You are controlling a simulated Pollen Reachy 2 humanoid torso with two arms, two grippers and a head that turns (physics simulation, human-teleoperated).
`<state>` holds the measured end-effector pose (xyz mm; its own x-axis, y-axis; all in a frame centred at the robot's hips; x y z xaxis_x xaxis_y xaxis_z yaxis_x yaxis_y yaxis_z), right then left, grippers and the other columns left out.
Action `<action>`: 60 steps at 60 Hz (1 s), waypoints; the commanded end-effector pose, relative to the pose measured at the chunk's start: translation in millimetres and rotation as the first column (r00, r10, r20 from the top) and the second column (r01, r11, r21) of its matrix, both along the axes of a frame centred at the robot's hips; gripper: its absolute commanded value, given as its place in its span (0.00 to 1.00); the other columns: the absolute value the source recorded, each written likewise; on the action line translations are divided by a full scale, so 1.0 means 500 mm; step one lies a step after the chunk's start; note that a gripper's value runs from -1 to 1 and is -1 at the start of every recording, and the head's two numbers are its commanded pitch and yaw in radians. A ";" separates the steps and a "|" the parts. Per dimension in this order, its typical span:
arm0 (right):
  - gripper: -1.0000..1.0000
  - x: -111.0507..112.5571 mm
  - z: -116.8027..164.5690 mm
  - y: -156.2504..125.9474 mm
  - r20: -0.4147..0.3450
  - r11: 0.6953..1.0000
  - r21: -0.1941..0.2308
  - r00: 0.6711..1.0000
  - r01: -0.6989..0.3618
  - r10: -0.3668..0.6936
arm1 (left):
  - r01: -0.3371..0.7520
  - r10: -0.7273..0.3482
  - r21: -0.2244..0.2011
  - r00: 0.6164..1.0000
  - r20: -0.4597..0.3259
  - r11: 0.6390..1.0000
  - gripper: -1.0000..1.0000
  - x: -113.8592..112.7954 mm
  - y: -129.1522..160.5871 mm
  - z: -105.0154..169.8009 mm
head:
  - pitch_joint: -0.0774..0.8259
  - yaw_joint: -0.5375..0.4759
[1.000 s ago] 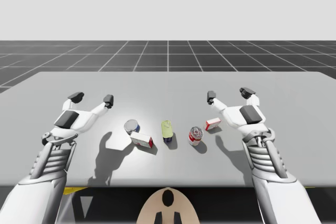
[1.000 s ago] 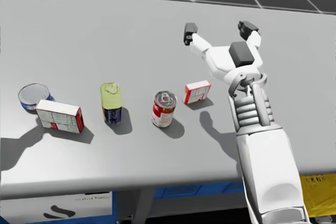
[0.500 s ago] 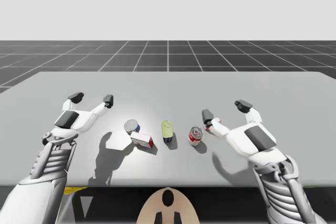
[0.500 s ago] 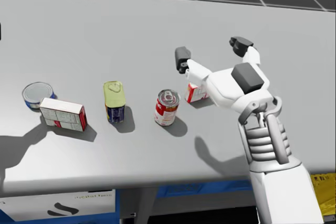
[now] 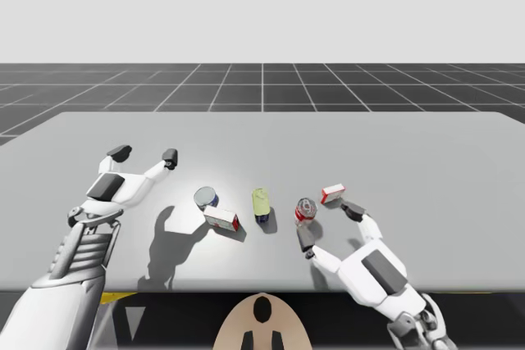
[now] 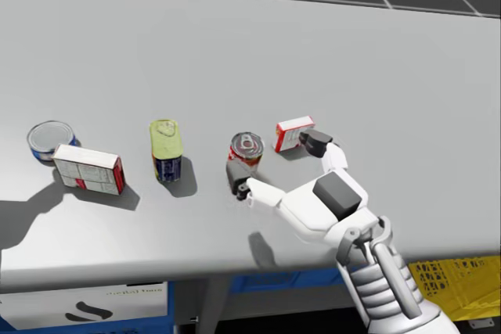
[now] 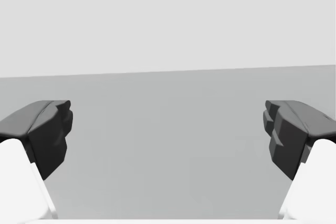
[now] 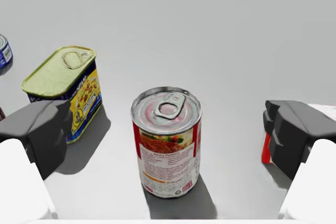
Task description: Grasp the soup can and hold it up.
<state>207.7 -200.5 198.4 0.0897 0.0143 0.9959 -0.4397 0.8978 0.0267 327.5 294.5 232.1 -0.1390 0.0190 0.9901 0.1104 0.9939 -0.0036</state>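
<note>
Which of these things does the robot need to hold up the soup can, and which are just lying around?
For the job:
soup can
right gripper, open and facing the can

Just lying about:
yellow-topped can
blue round can
small red and white box
bigger red and white box

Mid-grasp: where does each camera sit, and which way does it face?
High view: fixed above the table, looking down; both arms, left pincer and right pincer open, my head below.
Head view: on my head, looking down at the soup can; right arm shows.
Left wrist view: on the left hand, facing the table; its fingers show.
Right wrist view: on the right hand, facing the soup can between its fingers.
Shared: head and right wrist views both show the soup can.
</note>
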 end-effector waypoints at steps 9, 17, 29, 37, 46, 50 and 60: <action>0.00 0.019 -0.080 0.036 -0.101 1.000 0.027 0.995 -0.003 0.005 | 0.000 0.000 0.003 1.000 -0.004 1.000 0.00 0.002 -0.001 -0.003 | 0.86 0.32; 0.00 0.037 -0.100 0.048 -0.137 1.000 0.003 0.991 0.009 -0.009 | 0.002 -0.002 0.004 1.000 -0.005 1.000 0.00 0.002 -0.001 -0.004 | 0.86 0.32; 0.00 0.069 -0.121 0.066 -0.183 0.999 -0.035 0.983 0.012 -0.018 | 0.003 -0.003 0.005 1.000 -0.005 1.000 0.00 0.002 -0.002 -0.004 | 0.86 0.32; 0.00 0.089 -0.119 0.080 -0.186 0.999 -0.050 0.983 0.002 -0.011 | 0.003 -0.003 0.003 1.000 -0.004 1.000 0.00 0.002 -0.002 -0.003 | 0.86 0.33; 0.00 0.110 -0.117 0.095 -0.186 0.998 -0.069 0.983 -0.004 -0.009 | 0.004 -0.004 0.004 1.000 -0.006 1.000 0.00 0.002 -0.002 -0.003 | 0.86 0.33; 0.00 0.118 -0.117 0.099 -0.189 0.997 -0.077 0.982 -0.001 -0.014 | 0.005 -0.005 0.005 1.000 -0.006 1.000 0.00 0.002 -0.002 -0.003 | 0.86 0.33; 0.87 0.124 -0.117 0.103 -0.195 0.996 -0.084 0.980 0.024 -0.040 | 0.006 -0.005 0.005 1.000 -0.006 1.000 0.00 0.002 -0.002 -0.002 | 0.85 0.33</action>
<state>267.4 -162.1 141.2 0.2663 0.1269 0.9555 -0.4235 0.9059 -0.0023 328.6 293.5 230.8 -0.1334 0.0150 0.9910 0.1153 0.9933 0.0005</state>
